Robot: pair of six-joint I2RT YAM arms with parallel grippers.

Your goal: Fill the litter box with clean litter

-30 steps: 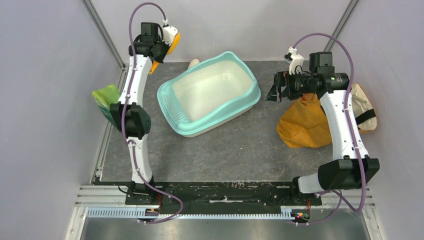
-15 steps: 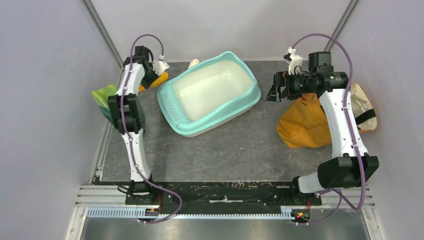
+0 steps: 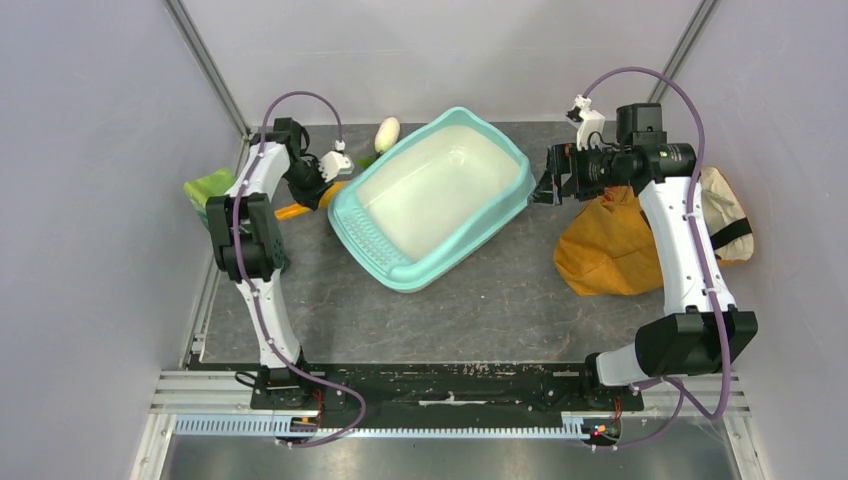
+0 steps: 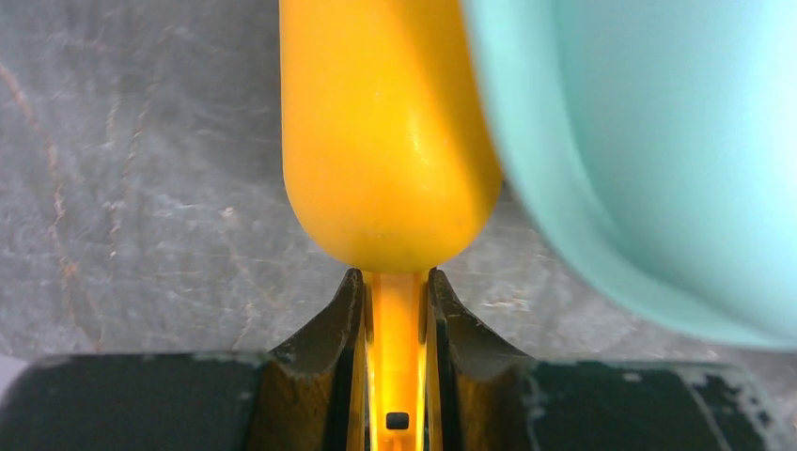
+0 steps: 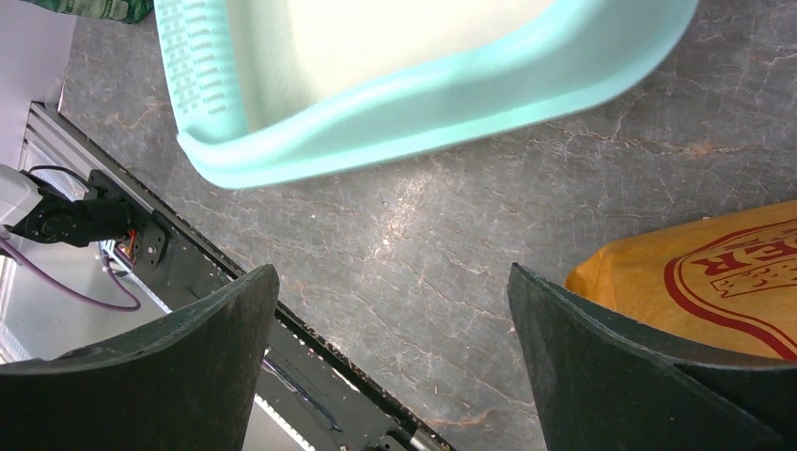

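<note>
The teal litter box (image 3: 470, 232) with its white basin lies slanted mid-table, grille end near left. No litter shows in any view. My left gripper (image 3: 322, 176) is low at the box's left end, shut on the thin handle of an orange scoop (image 3: 290, 211). In the left wrist view the scoop bowl (image 4: 390, 141) sits just past my gripper (image 4: 396, 291), against the box's teal wall (image 4: 639, 160). My right gripper (image 3: 545, 188) is open and empty, raised beside the box's right corner. In the right wrist view its fingers (image 5: 188, 348) frame bare table, with the box rim (image 5: 423, 103) above.
An orange cloth bag (image 3: 610, 245) slumps at the right under my right arm and shows in the right wrist view (image 5: 705, 282). A green pouch (image 3: 205, 188) lies at the left wall. A small white object (image 3: 386, 133) lies behind the box.
My left arm came down from high at the back left to the table with the scoop. The litter box slid right and turned. The right arm has not moved.
</note>
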